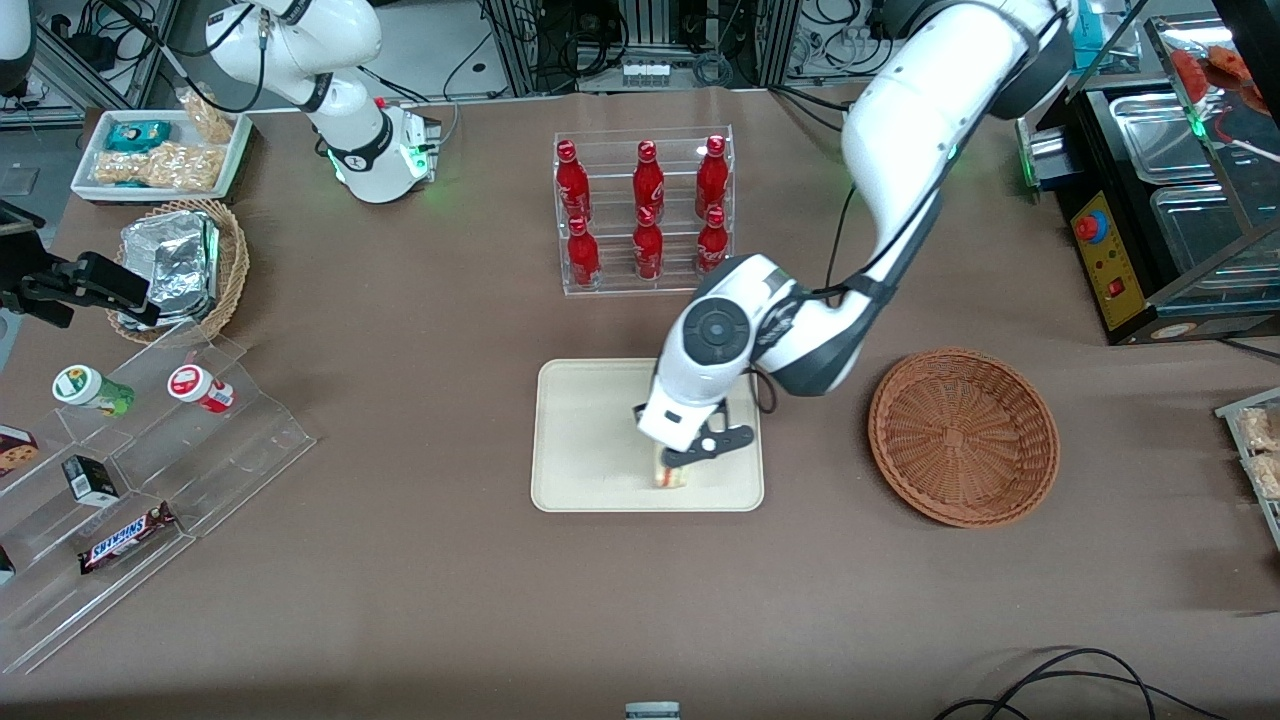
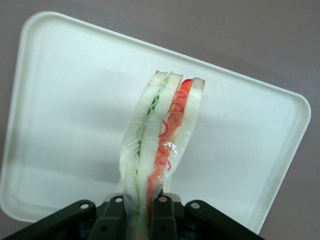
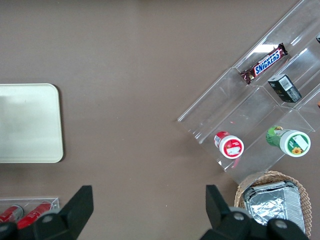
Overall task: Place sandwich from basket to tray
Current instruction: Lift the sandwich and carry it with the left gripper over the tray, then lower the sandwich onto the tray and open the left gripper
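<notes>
The sandwich [image 2: 162,135], a wrapped wedge of pale bread with green and orange-red layers, is pinched between the fingers of my gripper [image 2: 142,220], which is shut on it. In the front view the gripper [image 1: 675,470] holds the sandwich [image 1: 672,478] low over the cream tray [image 1: 585,440], near the tray's edge closest to the front camera; contact with the tray cannot be told. The tray [image 2: 75,115] fills the wrist view under the sandwich. The round reddish-brown basket [image 1: 963,436] lies beside the tray toward the working arm's end, with nothing in it.
A clear rack of red bottles [image 1: 645,210] stands farther from the front camera than the tray. Toward the parked arm's end are a tan basket with foil packets [image 1: 180,265], a clear stepped stand of snacks [image 1: 140,480] and a white snack tray [image 1: 160,155].
</notes>
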Action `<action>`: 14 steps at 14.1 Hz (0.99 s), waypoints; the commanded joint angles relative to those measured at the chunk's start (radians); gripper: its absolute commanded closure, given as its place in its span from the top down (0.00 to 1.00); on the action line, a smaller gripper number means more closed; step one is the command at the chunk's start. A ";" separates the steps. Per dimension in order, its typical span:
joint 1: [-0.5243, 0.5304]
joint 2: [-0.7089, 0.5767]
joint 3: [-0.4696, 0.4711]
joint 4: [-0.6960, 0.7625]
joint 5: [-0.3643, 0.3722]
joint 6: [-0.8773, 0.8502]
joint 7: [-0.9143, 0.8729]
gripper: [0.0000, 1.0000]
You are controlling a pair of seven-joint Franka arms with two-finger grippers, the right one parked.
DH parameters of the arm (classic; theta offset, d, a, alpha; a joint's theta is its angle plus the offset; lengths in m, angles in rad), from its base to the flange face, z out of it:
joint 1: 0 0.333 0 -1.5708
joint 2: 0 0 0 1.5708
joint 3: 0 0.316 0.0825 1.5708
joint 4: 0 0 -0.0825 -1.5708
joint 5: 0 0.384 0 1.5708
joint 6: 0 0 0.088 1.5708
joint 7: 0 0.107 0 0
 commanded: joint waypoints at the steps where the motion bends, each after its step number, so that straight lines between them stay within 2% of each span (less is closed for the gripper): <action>1: -0.039 0.059 0.006 0.060 0.022 0.010 0.032 0.10; 4: -0.047 0.093 0.002 0.058 0.014 0.024 0.031 0.11; 5: -0.045 0.102 0.000 0.058 0.007 0.026 0.029 0.17; 6: -0.045 0.105 0.000 0.060 -0.001 0.027 0.029 0.41; 7: -0.044 0.103 0.000 0.058 -0.001 0.027 0.027 0.90; 8: -0.045 0.099 0.000 0.058 -0.003 0.027 0.015 1.00; 12: -0.044 -0.017 0.003 0.048 0.002 -0.063 -0.034 1.00; 14: -0.039 -0.122 0.003 0.048 0.001 -0.203 -0.040 1.00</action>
